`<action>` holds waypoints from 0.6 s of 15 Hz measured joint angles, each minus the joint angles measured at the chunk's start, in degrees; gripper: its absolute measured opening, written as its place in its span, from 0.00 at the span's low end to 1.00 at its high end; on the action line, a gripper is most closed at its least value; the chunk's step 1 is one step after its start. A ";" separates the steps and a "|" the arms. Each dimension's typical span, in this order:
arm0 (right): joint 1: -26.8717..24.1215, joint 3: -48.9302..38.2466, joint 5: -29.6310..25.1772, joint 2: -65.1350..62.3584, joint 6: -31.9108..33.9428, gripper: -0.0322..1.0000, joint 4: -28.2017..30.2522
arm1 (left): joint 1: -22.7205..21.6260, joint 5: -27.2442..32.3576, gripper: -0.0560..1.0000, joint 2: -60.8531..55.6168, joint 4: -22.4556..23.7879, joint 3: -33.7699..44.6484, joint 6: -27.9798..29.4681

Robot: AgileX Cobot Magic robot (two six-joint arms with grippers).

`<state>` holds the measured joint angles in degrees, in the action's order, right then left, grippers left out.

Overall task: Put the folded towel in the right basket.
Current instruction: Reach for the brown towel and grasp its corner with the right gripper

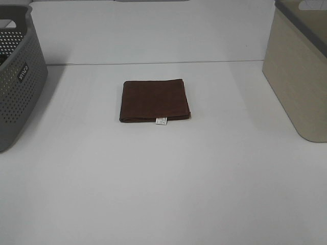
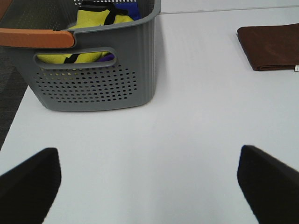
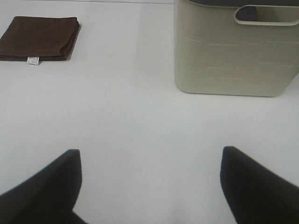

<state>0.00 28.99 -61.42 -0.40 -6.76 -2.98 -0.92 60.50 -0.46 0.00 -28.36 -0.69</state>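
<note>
Right end effector hangs over the bench with its fingers spread wide and nothing between them. The towel lies flat and folded, well apart from it, and the right basket stands nearer. Left end effector is likewise spread wide and holds nothing; the towel is well away from it too, while the left basket, holding yellow and blue cloth, is closer. Seen from the high camera, the brown towel sits mid-bench between the two baskets, touching neither, with a white label at its near edge.
</note>
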 joint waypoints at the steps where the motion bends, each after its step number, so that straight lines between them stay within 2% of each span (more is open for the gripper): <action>1: 0.00 0.00 0.00 0.00 0.00 0.78 0.00 | 0.00 0.00 0.98 0.00 0.00 0.00 0.00; 9: 0.00 0.00 0.00 0.00 0.00 0.78 0.00 | 0.00 0.00 0.98 0.00 0.00 0.00 0.00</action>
<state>0.00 28.99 -61.42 -0.40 -6.76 -2.98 -0.92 60.50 -0.46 0.00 -28.36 -0.69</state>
